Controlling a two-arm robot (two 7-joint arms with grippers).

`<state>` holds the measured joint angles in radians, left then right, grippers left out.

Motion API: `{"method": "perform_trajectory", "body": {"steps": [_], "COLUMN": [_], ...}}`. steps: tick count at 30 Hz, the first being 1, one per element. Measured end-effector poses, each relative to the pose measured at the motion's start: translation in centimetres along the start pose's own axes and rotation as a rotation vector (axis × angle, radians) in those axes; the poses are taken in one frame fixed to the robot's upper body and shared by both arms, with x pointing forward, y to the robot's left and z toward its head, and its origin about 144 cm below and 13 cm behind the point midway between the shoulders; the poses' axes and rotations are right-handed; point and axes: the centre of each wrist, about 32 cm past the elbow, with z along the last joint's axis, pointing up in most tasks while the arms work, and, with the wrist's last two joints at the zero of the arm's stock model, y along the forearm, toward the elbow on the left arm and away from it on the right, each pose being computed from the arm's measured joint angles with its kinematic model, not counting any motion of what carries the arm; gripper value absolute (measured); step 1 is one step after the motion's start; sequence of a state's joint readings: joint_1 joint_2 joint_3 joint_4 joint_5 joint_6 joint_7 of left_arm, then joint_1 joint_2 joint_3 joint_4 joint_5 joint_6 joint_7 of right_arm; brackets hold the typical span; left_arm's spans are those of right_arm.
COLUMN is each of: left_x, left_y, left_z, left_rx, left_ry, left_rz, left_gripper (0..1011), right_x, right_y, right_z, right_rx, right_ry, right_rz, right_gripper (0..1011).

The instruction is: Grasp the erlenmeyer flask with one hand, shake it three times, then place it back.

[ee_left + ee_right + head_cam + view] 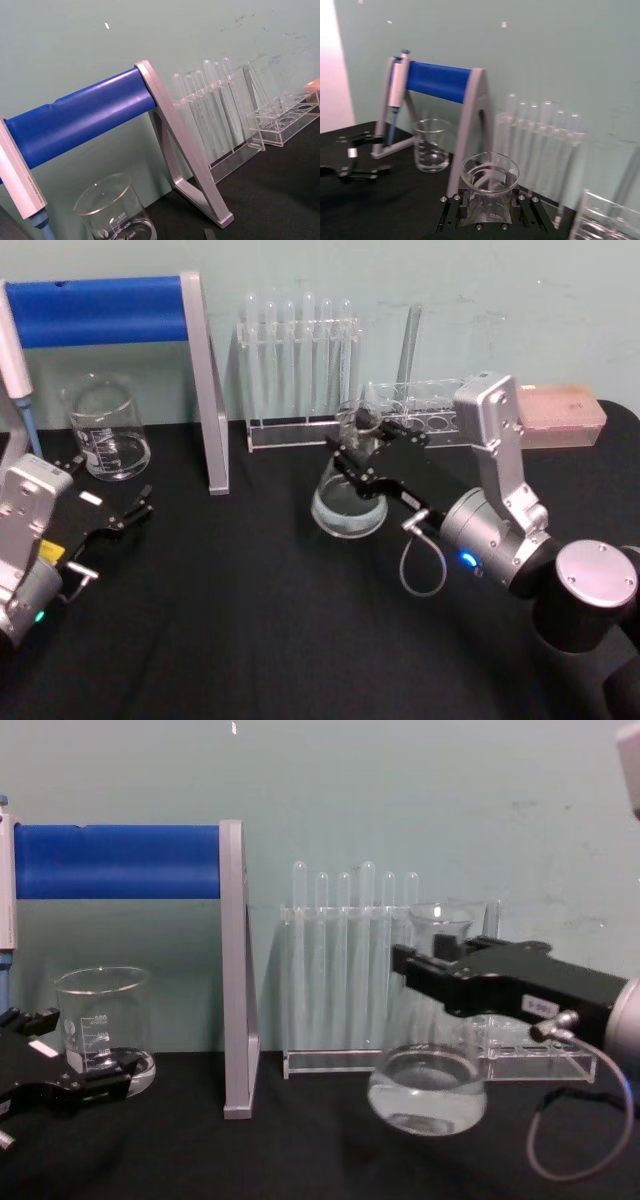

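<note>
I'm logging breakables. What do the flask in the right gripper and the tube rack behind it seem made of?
The erlenmeyer flask: probably glass, glossy and see-through, liquid visible inside. The tube rack: likely clear acrylic, flat transparent plates with bright edges.

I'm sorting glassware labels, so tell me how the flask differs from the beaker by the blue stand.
The erlenmeyer flask is conical with a narrow neck; the beaker is a straight-walled cylinder. The flask is clamped at its neck by the right gripper; the beaker stands free, near the open left gripper. Both are clear glass.
</note>
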<state>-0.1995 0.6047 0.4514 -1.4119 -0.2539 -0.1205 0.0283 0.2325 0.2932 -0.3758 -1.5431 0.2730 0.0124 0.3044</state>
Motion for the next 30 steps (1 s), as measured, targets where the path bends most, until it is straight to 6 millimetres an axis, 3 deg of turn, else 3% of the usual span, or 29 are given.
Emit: {"method": "perform_trajectory", "body": {"steps": [15, 30], "left_x": [0.0, 0.0], "left_y": [0.0, 0.0], "left_z": [0.0, 0.0], "left_rx": [0.0, 0.0], "left_ry": [0.0, 0.0], "left_rz": [0.0, 0.0], "left_gripper": [1001, 1001], "right_x": [2.9, 3.7], "right_y": [-0.7, -0.9], "right_z": [-0.1, -0.3], "right_rx": [-0.002, -0.021], "right_ry": [-0.034, -0.04], "right_rz": [-0.146, -0.19], "right_gripper": [457, 457]}}
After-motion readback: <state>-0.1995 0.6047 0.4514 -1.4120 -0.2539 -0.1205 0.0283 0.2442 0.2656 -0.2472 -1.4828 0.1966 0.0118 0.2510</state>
